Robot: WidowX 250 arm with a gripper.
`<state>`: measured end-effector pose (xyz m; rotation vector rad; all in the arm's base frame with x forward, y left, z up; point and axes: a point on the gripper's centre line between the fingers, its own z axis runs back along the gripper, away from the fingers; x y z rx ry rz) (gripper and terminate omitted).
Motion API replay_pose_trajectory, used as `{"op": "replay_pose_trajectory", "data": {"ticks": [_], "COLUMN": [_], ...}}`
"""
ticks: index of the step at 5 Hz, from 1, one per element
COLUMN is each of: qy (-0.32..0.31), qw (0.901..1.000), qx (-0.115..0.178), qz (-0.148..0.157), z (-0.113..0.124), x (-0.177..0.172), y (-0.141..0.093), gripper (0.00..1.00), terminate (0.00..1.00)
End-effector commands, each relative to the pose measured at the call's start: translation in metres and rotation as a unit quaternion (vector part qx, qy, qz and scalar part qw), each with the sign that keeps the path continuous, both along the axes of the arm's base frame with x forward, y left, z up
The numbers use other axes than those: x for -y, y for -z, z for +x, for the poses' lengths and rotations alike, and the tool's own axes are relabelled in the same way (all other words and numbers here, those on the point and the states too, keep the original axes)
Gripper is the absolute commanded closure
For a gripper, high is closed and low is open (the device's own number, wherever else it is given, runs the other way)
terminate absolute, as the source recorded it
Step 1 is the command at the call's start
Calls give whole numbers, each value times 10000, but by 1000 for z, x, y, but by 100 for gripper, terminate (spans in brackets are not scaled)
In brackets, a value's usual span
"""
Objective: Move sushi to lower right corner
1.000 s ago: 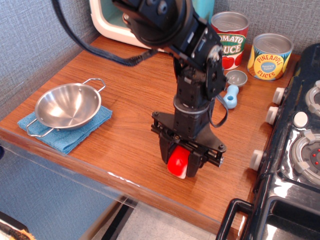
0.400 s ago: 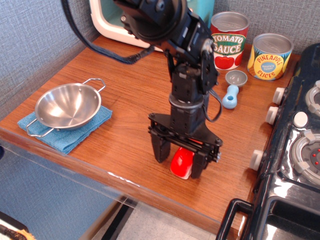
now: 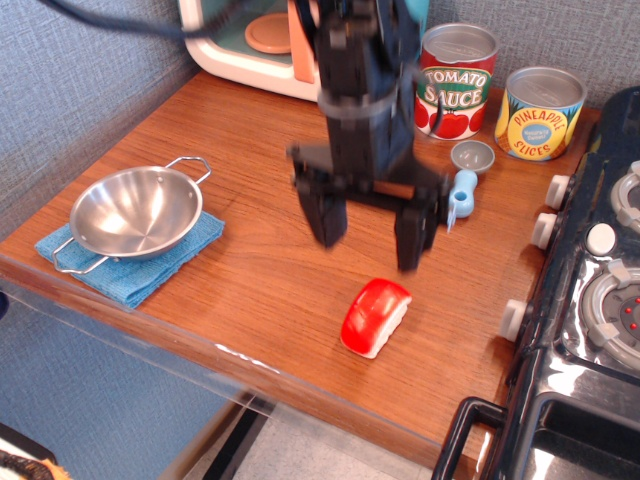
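Note:
The sushi (image 3: 375,316) is a small red-topped piece on a white rice base. It lies on the reddish-brown wooden tabletop (image 3: 250,270) near the front edge, right of centre, a short way left of the black toy stove (image 3: 590,330). My gripper (image 3: 368,235) hangs above and behind it, raised clear of the table. Its two black fingers (image 3: 325,215) are spread wide and hold nothing. The sushi lies free, touching neither finger.
A steel bowl (image 3: 136,211) sits on a blue cloth (image 3: 130,262) at the left front. A tomato sauce can (image 3: 457,81) and a pineapple can (image 3: 540,113) stand at the back right, with a blue-handled scoop (image 3: 465,175) before them. A white toy appliance (image 3: 255,40) stands at the back.
The gripper opened and let go of the sushi, which now lies on the table. The gripper then rose and moved back, away from it.

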<state>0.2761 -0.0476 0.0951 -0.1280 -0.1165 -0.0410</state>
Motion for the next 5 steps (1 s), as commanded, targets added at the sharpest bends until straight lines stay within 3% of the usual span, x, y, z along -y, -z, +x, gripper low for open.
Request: {"op": "replay_pose_trajectory", "data": {"ticks": [1, 3, 4, 5], "qy": [-515, -647, -647, -647], "qw": [9980, 9971, 9971, 9971], "qx": [379, 168, 168, 168], "qz": [28, 359, 359, 359], "z": [-5, 1, 1, 1], "x": [-31, -62, -62, -62], "y": [-52, -31, -31, -31], "gripper": [0, 0, 0, 0], "terminate": [0, 0, 0, 100]}}
